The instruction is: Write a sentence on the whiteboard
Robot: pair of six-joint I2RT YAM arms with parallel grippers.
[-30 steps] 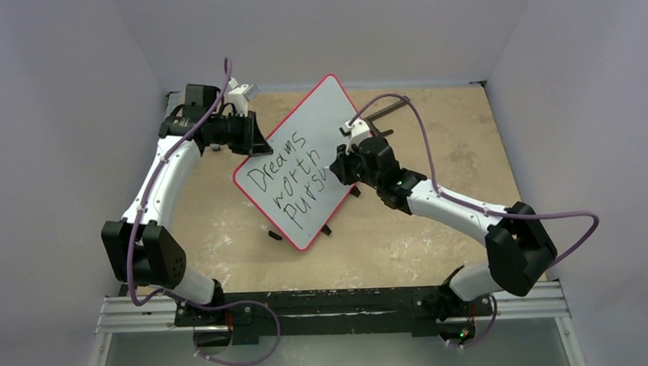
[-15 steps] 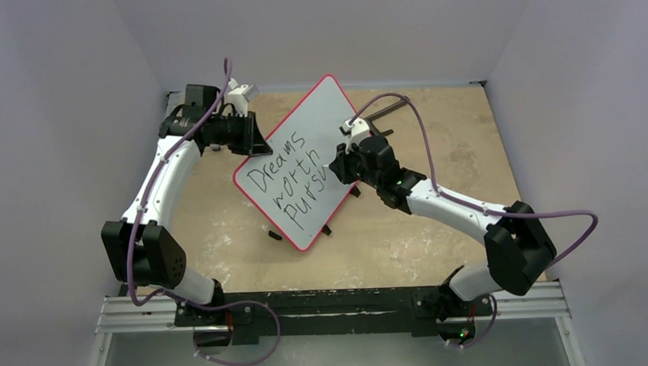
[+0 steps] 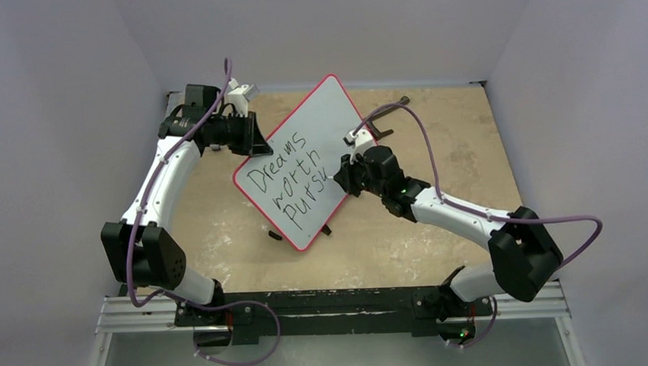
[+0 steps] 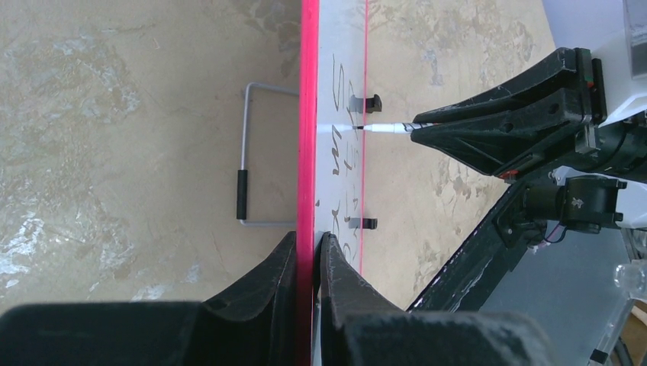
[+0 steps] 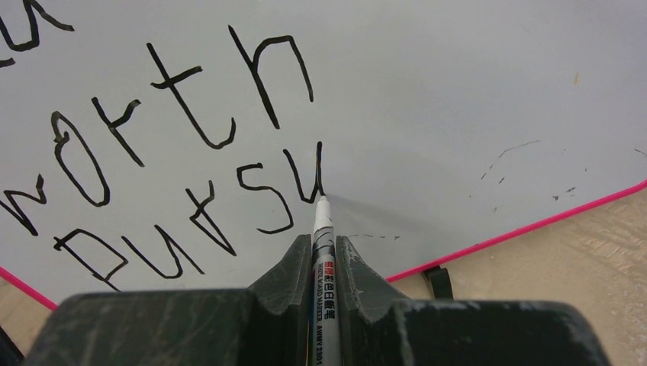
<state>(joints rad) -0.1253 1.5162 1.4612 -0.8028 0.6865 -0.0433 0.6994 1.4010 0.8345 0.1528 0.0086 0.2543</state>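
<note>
The whiteboard (image 3: 322,118), white with a red rim, stands tilted at mid-table. On it the sentence (image 3: 292,180) reads "Dreams worth pursu" in black, three slanted lines. My left gripper (image 3: 258,144) is shut on the board's left edge; in the left wrist view its fingers (image 4: 290,267) pinch the red rim (image 4: 308,152). My right gripper (image 5: 323,244) is shut on a white marker (image 5: 322,229), whose tip touches the board at the foot of the last "u" (image 5: 309,179). The marker (image 4: 389,129) also shows edge-on in the left wrist view.
A wire stand (image 4: 244,160) with a black grip lies on the tan tabletop behind the board. Small black clips (image 4: 366,101) sit along the board's lower edge. A metal rail (image 3: 333,305) runs along the near edge, and grey walls close in on three sides.
My right gripper has slid a little down and toward the near edge with the marker. The left gripper and the board have stayed still.
</note>
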